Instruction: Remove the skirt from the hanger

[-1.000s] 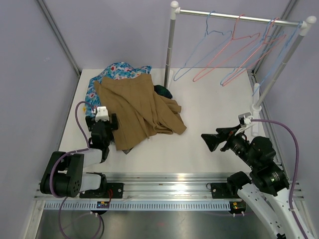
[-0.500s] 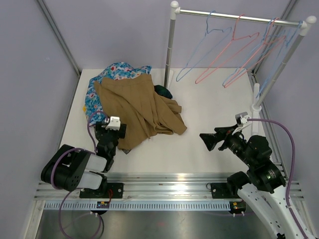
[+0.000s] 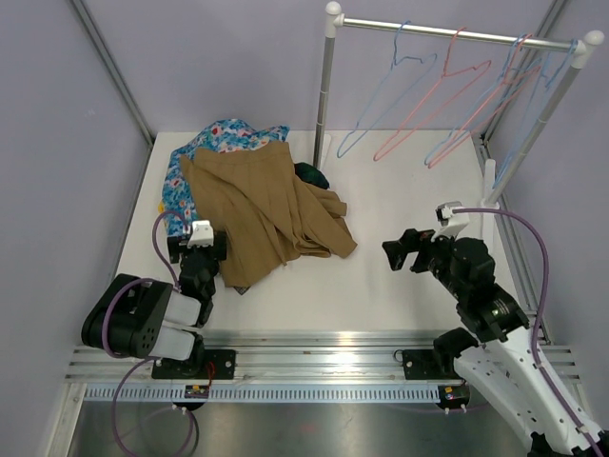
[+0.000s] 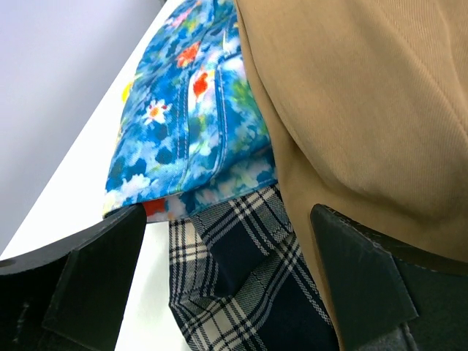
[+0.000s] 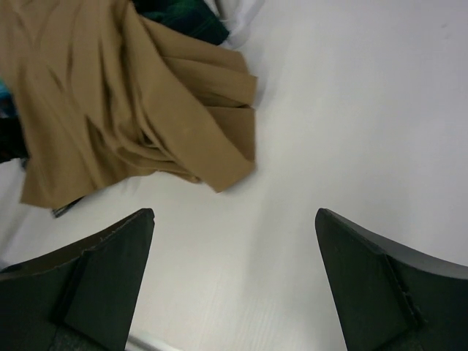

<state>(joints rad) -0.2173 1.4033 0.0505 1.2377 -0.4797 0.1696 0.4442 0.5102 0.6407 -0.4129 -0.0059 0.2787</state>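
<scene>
On the table [image 3: 400,190] | pleated tan skirt [image 3: 271,205] lies crumpled | left tool [image 4: 230,252], right tool [image 5: 234,227] gaping, empty

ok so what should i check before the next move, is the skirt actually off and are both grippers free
1. Skirt off its hanger: ok. It lies crumpled on the table with no wire showing in it.
2. Hangers: ok. All hang bare on the rail.
3. Left gripper: ok. It is open and empty, aimed at the tartan cloth and floral garment at the skirt's edge.
4. Right gripper: ok. It is open and empty, over bare table, apart from the skirt.
5. Left fingers clear of the cloth: cannot tell.
</scene>
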